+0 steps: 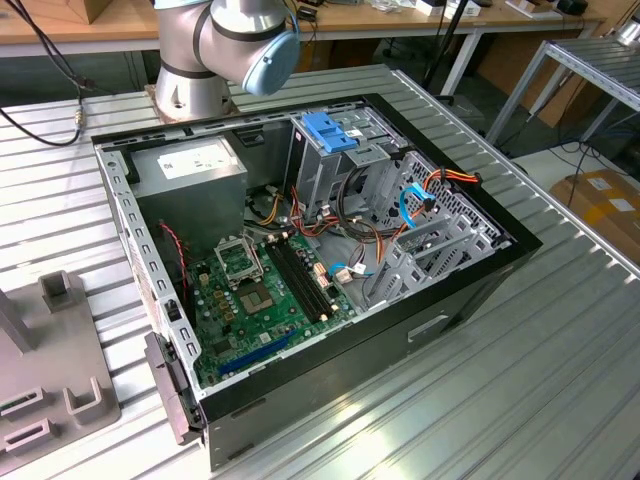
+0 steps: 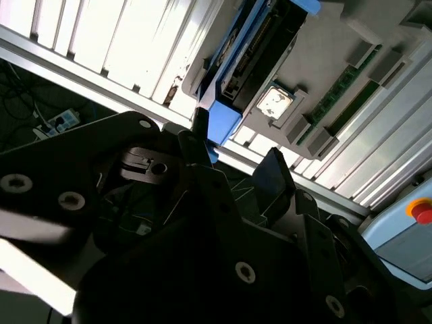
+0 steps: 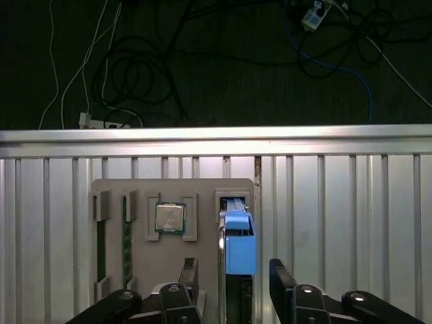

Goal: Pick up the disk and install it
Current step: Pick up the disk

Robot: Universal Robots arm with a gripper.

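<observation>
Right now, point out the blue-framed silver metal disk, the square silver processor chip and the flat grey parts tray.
Blue-framed silver metal disk (image 3: 239, 246): first wrist view, on the blue frame's end.
Square silver processor chip (image 3: 170, 218): first wrist view, centre of its lid.
Flat grey parts tray (image 3: 202, 187): first wrist view, bare edge strip.

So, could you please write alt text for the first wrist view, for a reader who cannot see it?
The open hand straddles the blue-framed disk, which stands on edge in a slot of a grey tray. A chip sits in the tray beside it. The tray lies on a ribbed metal table, with cables on the dark floor beyond.
</observation>
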